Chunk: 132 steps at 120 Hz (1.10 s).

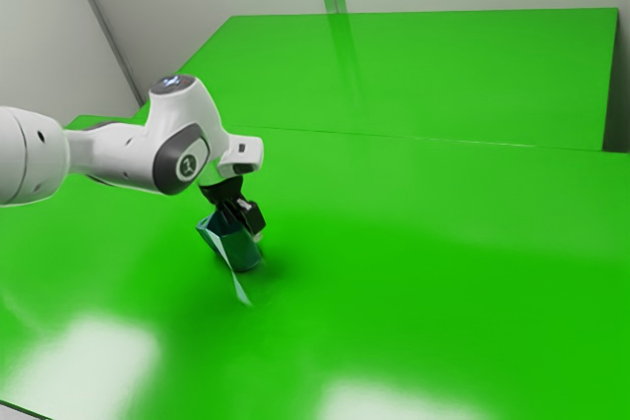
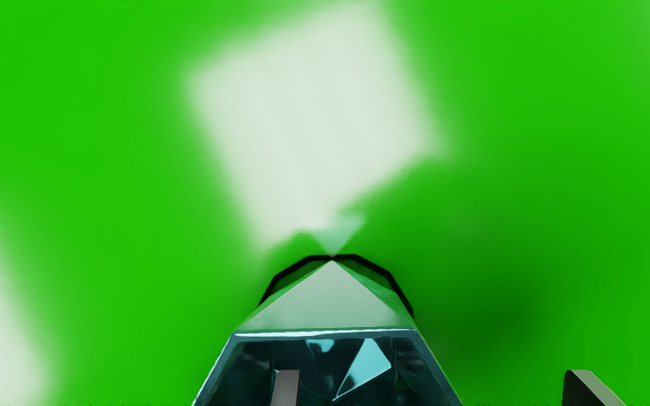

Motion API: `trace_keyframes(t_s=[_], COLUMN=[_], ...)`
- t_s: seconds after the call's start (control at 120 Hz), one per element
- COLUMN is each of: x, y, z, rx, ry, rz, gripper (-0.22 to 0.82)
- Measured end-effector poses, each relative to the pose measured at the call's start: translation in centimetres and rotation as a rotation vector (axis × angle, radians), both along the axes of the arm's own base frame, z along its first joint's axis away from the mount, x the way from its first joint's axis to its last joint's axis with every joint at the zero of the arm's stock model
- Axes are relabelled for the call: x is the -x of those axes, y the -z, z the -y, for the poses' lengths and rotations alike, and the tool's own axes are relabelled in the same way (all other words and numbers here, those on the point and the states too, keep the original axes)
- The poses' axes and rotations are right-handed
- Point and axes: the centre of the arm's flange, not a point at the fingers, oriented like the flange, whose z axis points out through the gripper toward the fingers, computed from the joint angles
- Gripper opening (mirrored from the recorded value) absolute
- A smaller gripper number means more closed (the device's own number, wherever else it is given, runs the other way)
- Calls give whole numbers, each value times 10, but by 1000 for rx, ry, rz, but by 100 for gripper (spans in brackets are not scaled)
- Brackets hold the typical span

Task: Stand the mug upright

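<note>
The black gripper (image 1: pixel 248 225) is low over the table at the mug, its fingers apart. A dark teal, faceted mug (image 1: pixel 232 251) leans in the exterior view, its rim toward the upper left and its base toward the lower right. A pale, pointed strip runs from its rim down past its side. In the wrist view the gripper (image 2: pixel 435 388) straddles one wall of the mug (image 2: pixel 325 334): one finger is over the mug's opening, the other outside with a gap to the wall. The lower part of the mug is cut off there.
A glossy green table (image 1: pixel 423 272) with white light reflections extends around the mug. Behind it stands another green surface (image 1: pixel 463 76), with pale walls beyond. The arm comes in from the exterior view's left.
</note>
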Motion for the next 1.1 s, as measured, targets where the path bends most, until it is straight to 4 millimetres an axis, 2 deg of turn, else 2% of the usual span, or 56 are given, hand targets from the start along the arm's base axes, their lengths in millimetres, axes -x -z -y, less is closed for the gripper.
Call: trace_keyframes(t_s=[0.367,0.467,0.55,0.65,0.742,0.808,0.892,1.0,1.1], x=[9,-6,-27,-55,-79,-87,-89,-88,-85], y=[-60,-96,-129,-153,-165,-169,-172,-185,-186], z=[7,9,10,12,14,14,11,9,9], rx=[15,17,13,0,-13,-18,-19,-18,-18], ry=[-39,-54,-65,-81,-95,-105,-121,-137,-149], rz=[-35,-9,18,27,19,5,-17,-36,-60], gripper=[51,53,56,57,58,59,59,60,60])
